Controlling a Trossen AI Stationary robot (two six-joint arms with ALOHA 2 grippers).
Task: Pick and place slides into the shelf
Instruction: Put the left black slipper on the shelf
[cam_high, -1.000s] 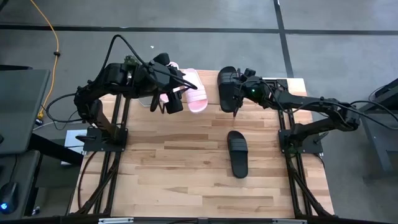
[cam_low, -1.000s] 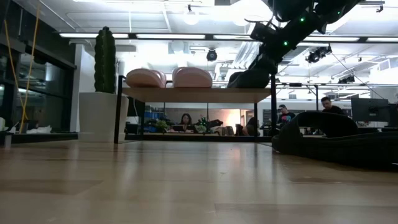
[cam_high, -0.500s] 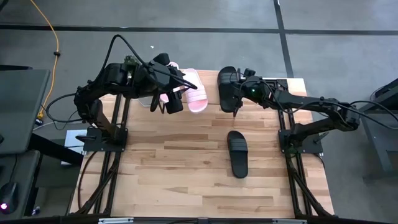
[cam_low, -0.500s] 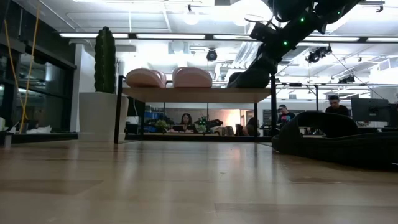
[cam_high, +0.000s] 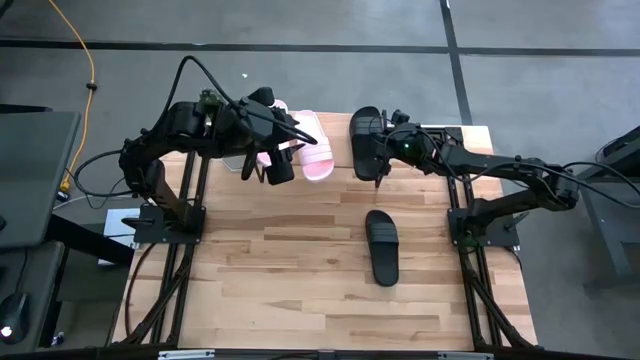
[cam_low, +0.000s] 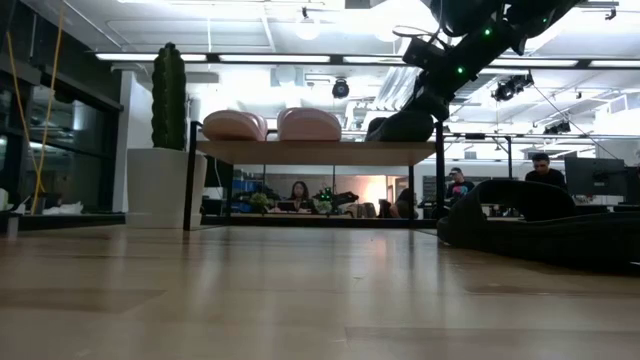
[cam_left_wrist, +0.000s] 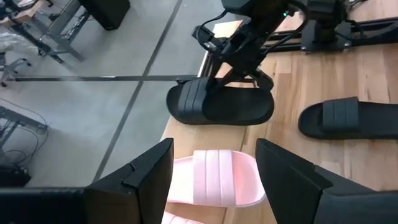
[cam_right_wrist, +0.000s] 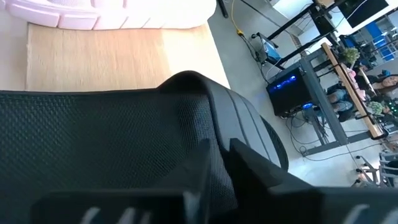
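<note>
Two pink slides (cam_high: 305, 150) on shelf (cam_low: 320, 151); right gripper (cam_high: 378, 165) clamps black slide (cam_high: 365, 143) at its side; left gripper (cam_left_wrist: 214, 171) jaws apart; no readable writing.

Two pale pink slides (cam_low: 235, 125) (cam_low: 310, 124) rest side by side on the shelf (cam_low: 315, 151), a light wooden board on thin black legs. One black slide (cam_high: 364, 143) lies beside them there. Another black slide (cam_high: 382, 246) lies flat on the surface (cam_high: 290, 290).
</note>
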